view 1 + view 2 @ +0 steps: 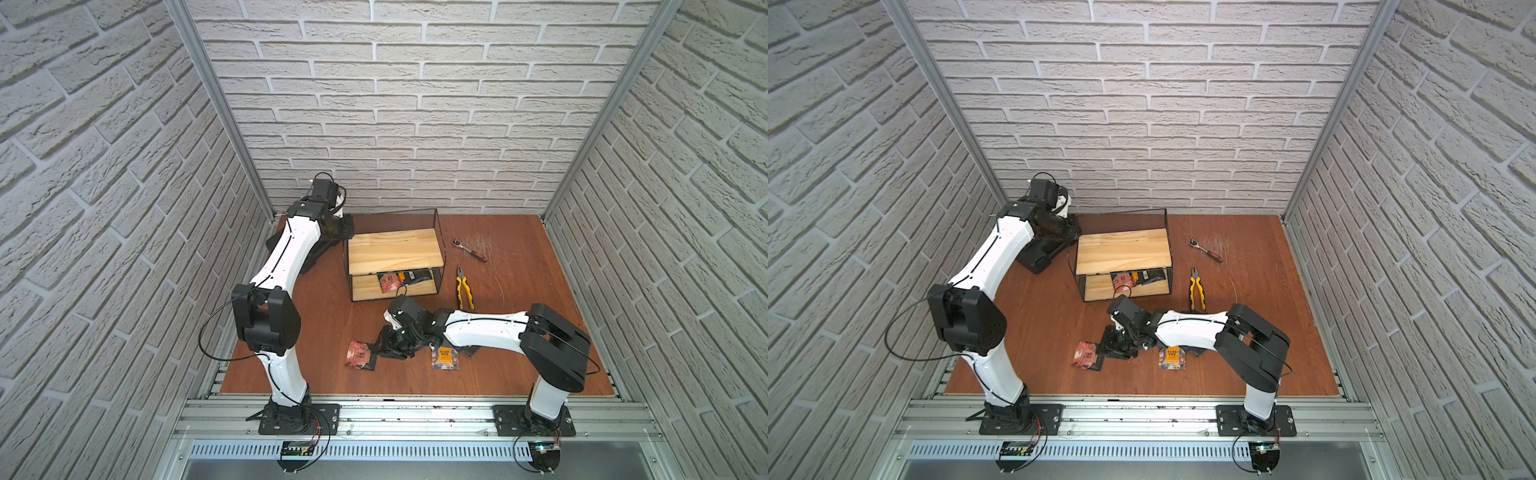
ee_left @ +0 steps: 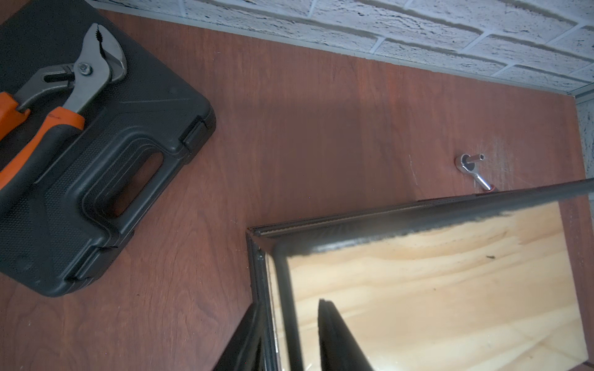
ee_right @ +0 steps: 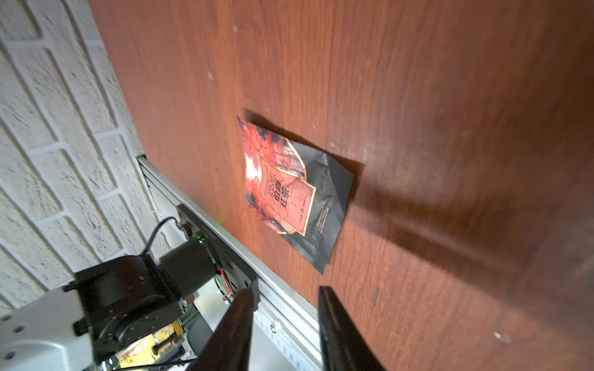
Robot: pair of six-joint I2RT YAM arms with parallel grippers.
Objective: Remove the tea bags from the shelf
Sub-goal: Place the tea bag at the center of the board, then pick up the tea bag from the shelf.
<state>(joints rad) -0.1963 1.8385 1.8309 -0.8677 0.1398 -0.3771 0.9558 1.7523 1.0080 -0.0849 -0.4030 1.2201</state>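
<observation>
At the far middle of the table (image 1: pixel 311 324): the shelf (image 1: pixel 395 249), top board bare. On its lower tier, toward the right end: a cluster of tea bags (image 1: pixel 401 280), a red one at the front edge, dark ones behind it; exact count impossible to tell.

Open astride the shelf's left mesh wall, at the far corner: the left gripper (image 2: pixel 289 303), one finger outside the wall, the other inside over the top board.

Already off the shelf and flat on the near part of the table: a red tea bag (image 1: pixel 360 354) to the left and an orange-labelled tea bag (image 1: pixel 445 357) to the right, well apart, the latter partly hidden under the right forearm.

Between those two, low over the table: the right gripper (image 3: pixel 286 289), fingers parted, nothing between them, nothing held, tips just beside the red tea bag.

Right of the shelf: yellow-handled pliers (image 1: pixel 464 289), and farther back a ratchet wrench (image 1: pixel 469 249). Left of the shelf, under the left arm: a black tool case (image 2: pixel 112 180), orange-handled pliers (image 2: pixel 80 80) lying on top.
</observation>
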